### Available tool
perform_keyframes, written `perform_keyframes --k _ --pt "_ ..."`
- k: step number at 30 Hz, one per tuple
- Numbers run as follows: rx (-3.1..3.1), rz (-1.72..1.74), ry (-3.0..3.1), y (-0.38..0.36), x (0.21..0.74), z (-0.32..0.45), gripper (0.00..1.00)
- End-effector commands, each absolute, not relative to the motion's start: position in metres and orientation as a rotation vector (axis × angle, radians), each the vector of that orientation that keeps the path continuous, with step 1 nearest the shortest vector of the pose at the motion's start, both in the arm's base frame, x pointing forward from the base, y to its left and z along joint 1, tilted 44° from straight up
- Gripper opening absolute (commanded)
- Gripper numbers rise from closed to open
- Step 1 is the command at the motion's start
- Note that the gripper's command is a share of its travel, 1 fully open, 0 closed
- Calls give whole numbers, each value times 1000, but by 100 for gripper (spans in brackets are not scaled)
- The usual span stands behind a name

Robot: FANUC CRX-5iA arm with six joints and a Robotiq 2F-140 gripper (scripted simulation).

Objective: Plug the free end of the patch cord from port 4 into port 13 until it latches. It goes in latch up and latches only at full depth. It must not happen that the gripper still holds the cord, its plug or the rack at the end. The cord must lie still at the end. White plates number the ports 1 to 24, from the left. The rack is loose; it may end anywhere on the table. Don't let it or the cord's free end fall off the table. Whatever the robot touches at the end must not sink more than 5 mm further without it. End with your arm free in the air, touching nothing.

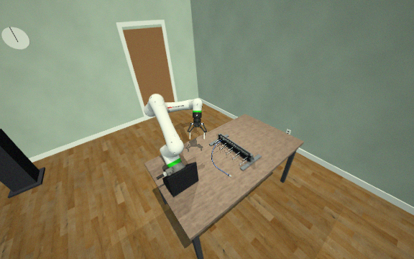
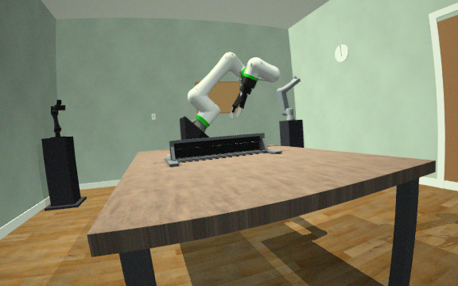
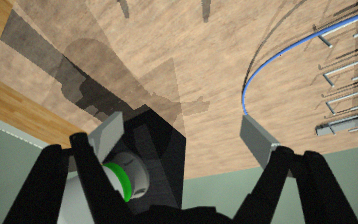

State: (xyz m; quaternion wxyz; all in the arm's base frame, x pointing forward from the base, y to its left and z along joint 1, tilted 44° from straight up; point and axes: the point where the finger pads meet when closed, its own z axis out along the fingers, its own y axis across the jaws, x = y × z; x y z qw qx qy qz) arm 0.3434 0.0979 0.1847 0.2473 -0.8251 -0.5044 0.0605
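Observation:
The black patch rack (image 1: 236, 148) (image 2: 217, 146) stands on the wooden table (image 1: 221, 194) (image 2: 253, 187), its ports facing the robot. A blue patch cord (image 1: 214, 160) (image 3: 260, 70) leaves the rack's left part and curves over the table to its free end (image 1: 230, 175), which lies on the top in front of the rack. My gripper (image 1: 197, 137) (image 2: 235, 114) (image 3: 181, 124) is open and empty. It hangs well above the middle of the table's far left edge, left of the rack and away from the cord's free end. The port numbers are too small to read.
The robot's black base block (image 1: 180, 178) (image 3: 155, 145) stands at the table's left edge. Thin metal cable bars (image 3: 345, 75) stick out from the rack's front. Black pedestals (image 1: 6, 163) (image 2: 60, 168) stand on the floor away from the table.

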Motion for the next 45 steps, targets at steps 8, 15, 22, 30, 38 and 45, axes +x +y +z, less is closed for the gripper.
perform_keyframes --k 8,15,22,30,38,45 --pt "-2435 240 -874 69 381 128 100" --pt "-2484 273 -656 54 393 104 100" --pt "-2525 330 -283 26 409 60 100" --pt "-2517 385 70 -2 418 18 100" --pt "-2469 439 396 -30 421 -22 100" --pt "-2389 490 694 -55 420 -61 100"
